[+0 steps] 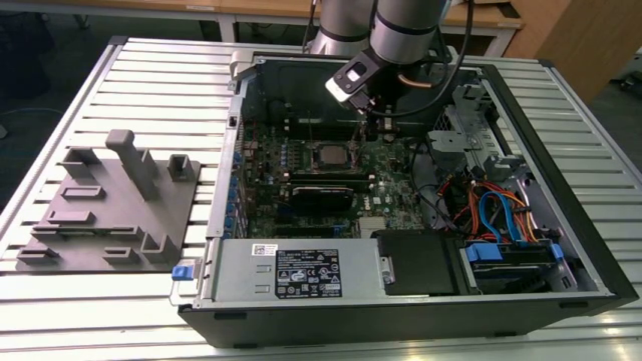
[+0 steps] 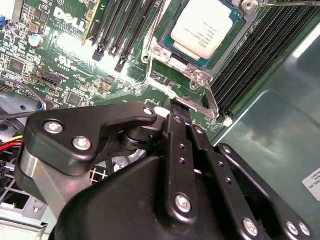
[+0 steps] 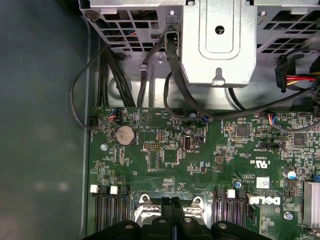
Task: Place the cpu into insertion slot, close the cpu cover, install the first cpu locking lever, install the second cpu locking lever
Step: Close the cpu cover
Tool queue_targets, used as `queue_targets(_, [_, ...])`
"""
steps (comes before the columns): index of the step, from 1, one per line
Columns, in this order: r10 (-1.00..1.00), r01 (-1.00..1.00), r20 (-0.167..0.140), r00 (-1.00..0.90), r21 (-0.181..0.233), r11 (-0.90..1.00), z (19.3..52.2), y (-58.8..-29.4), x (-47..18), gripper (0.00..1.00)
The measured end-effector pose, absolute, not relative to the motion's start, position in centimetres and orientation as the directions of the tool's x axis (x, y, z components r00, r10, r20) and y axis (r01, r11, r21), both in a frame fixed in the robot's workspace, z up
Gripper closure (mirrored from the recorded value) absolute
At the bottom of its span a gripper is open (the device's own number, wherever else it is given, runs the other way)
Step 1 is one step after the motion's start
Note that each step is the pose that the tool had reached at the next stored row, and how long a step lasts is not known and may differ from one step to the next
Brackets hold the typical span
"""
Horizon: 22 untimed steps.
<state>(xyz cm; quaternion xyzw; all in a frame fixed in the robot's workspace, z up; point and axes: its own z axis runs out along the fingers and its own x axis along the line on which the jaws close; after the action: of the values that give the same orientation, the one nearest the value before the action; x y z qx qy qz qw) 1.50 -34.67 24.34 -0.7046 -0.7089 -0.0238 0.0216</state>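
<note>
Claw [image 2: 175, 106] clenched, its two black fingers pressed flat together with nothing visibly between them, tip hanging just beside the near corner of the socket, deep inside the open computer case [image 1: 592, 248] on the tabletop [image 1: 150, 68]. The cpu [image 2: 204, 26] sits in the insertion slot [image 2: 234, 31], and the cpu cover [image 2: 196, 75] seems to lie down around it. A thin locking lever [image 2: 213, 102] runs close by the fingertip. Done well, I'd judge, this needs a square push on that wire so it can't skid off the narrow tip, clear of the memory slots [image 2: 250, 57]. The claw's own body hides any contact, and I can't tell whether the lever is latched.
</note>
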Motion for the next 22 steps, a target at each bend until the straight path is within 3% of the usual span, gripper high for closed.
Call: queue_targets(22, [0.998, 1.000, 0.064, -0.006, 0.003, 0.006, 24.32, -34.67, 0.95, 0.89])
